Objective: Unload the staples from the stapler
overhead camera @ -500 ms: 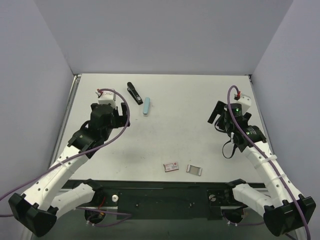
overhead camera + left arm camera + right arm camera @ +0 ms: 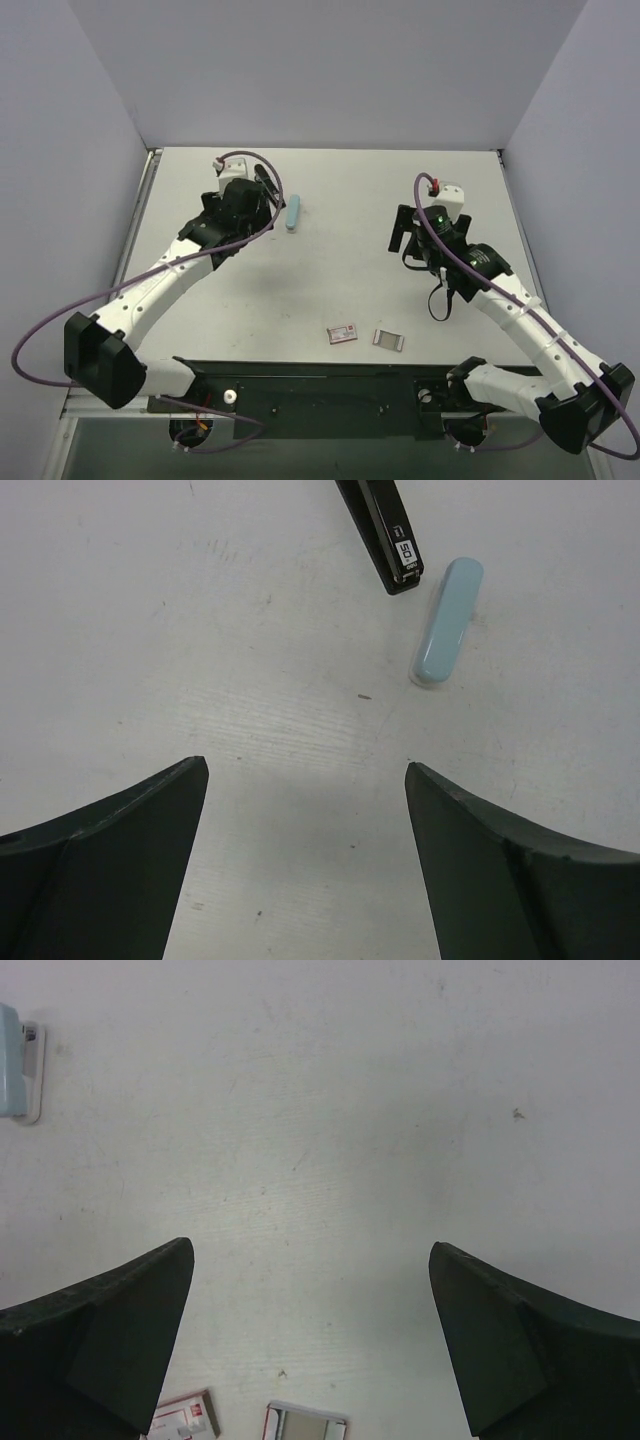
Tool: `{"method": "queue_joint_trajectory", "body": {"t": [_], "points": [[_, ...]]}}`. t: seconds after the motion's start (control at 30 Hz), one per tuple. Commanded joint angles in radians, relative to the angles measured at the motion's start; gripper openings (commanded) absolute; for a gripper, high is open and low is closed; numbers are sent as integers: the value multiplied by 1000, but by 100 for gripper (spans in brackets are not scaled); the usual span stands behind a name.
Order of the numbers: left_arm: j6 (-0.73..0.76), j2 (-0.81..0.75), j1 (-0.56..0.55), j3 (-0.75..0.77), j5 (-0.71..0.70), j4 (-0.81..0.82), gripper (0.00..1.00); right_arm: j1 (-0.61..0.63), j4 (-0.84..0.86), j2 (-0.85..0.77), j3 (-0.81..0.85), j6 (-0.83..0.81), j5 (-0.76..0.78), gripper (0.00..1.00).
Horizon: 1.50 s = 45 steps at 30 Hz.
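Observation:
The black stapler (image 2: pixel 383 530) lies on the table at the back left. In the top view (image 2: pixel 270 190) my left wrist partly covers it. My left gripper (image 2: pixel 305 765) is open and empty above bare table. The stapler's labelled end is ahead and to the right of its fingertips, apart from them. In the top view this gripper (image 2: pixel 255 212) sits just beside the stapler. My right gripper (image 2: pixel 310 1245) is open and empty over the table's right half (image 2: pixel 403 235), far from the stapler. No staples show.
A pale blue oblong bar (image 2: pixel 449 623) lies just right of the stapler (image 2: pixel 292 213); its end shows at the left edge of the right wrist view (image 2: pixel 15 1060). Two small staple boxes (image 2: pixel 342 333) (image 2: pixel 389 339) lie near the front edge, also seen in the right wrist view (image 2: pixel 185 1420) (image 2: pixel 305 1425).
My left arm has reached forward and right, up to the stapler. My right arm has moved left and a little toward the table's middle. Stapler, blue bar and boxes have not moved.

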Motion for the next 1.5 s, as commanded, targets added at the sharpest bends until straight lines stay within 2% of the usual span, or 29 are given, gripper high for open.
{"method": "queue_joint_trajectory", "body": {"t": [0.0, 0.3, 0.57, 0.83, 0.97, 1.2, 1.47], "points": [[-97, 121, 6, 119, -72, -23, 91, 49, -40, 23, 43, -21, 54, 100], [-152, 387, 32, 378, -66, -43, 95, 109, -40, -26, -13, -21, 31, 100], [-211, 658, 79, 609, 14, -81, 96, 137, -17, -69, -30, -18, -94, 100], [-237, 920, 108, 921, 35, -173, 96, 168, 11, -81, -64, -12, -192, 100], [-235, 1028, 145, 1031, 100, -182, 96, 180, 23, -97, -81, -9, -229, 100], [-223, 1165, 185, 1189, 110, -211, 95, 194, 50, -115, -98, 2, -294, 100], [-225, 1243, 196, 1234, 106, -195, 95, 217, 64, -98, -110, 8, -308, 99]]}}
